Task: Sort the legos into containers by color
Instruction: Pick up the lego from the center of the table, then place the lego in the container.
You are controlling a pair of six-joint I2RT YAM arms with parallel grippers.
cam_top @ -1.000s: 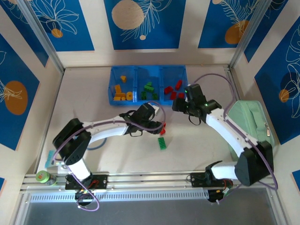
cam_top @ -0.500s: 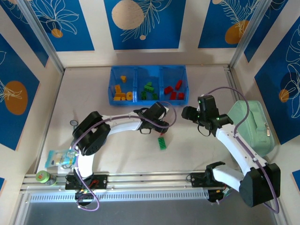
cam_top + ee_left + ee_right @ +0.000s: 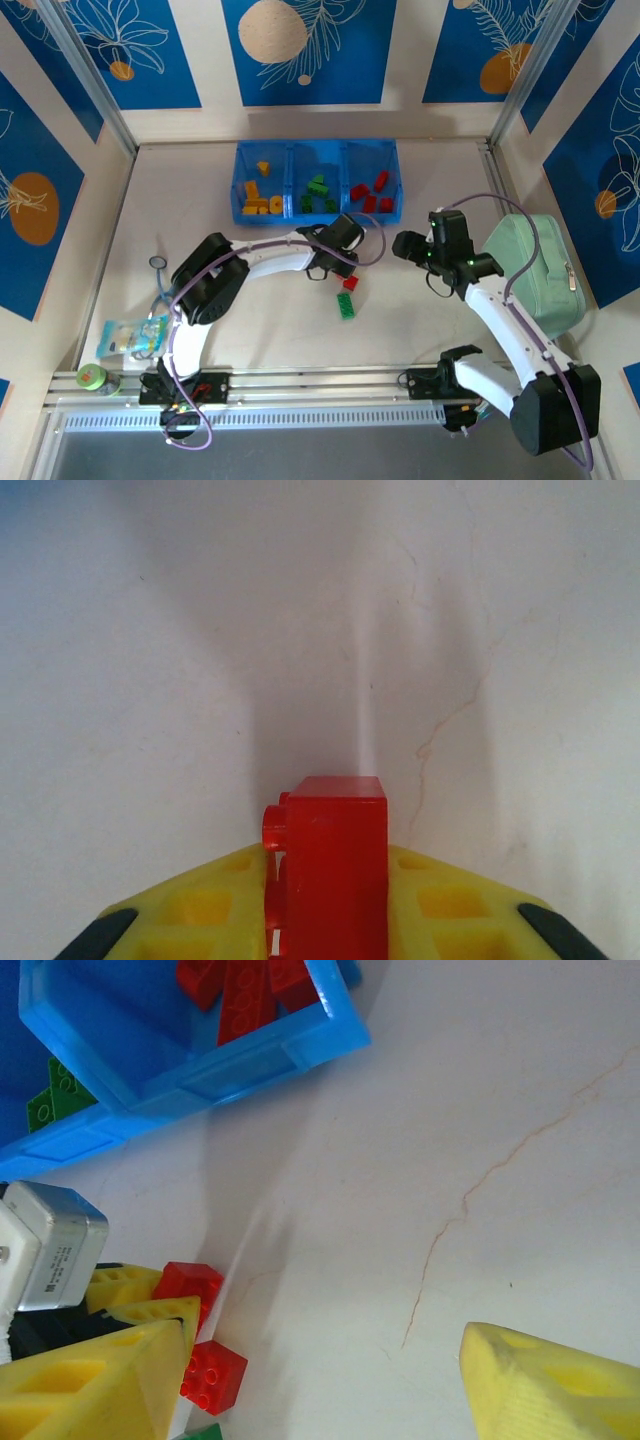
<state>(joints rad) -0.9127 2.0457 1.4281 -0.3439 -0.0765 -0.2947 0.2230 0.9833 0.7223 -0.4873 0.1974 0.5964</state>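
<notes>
My left gripper [image 3: 345, 247] is shut on a red lego [image 3: 335, 865], which stands clamped between the yellow fingers [image 3: 190, 910] just above the table. In the right wrist view that same held red lego [image 3: 190, 1285] hangs over another red lego [image 3: 212, 1375] lying loose beside a green lego [image 3: 205, 1432]. From above, the loose red lego [image 3: 351, 283] and the green lego [image 3: 346, 305] lie mid-table. The blue tray [image 3: 290, 150] holds yellow-orange, green and red legos in its left, middle and right containers. My right gripper [image 3: 405, 245] hovers open, right of them.
A mint-green zippered case [image 3: 535, 265] lies at the right edge under the right arm. A small packet [image 3: 135, 335] and a green roll [image 3: 92, 377] sit near the left arm's base. The tray's near wall [image 3: 250, 1055] is close to both grippers.
My left gripper has reached further right and closed on a red lego. My right gripper has pulled back from the tray toward the near right, still open.
</notes>
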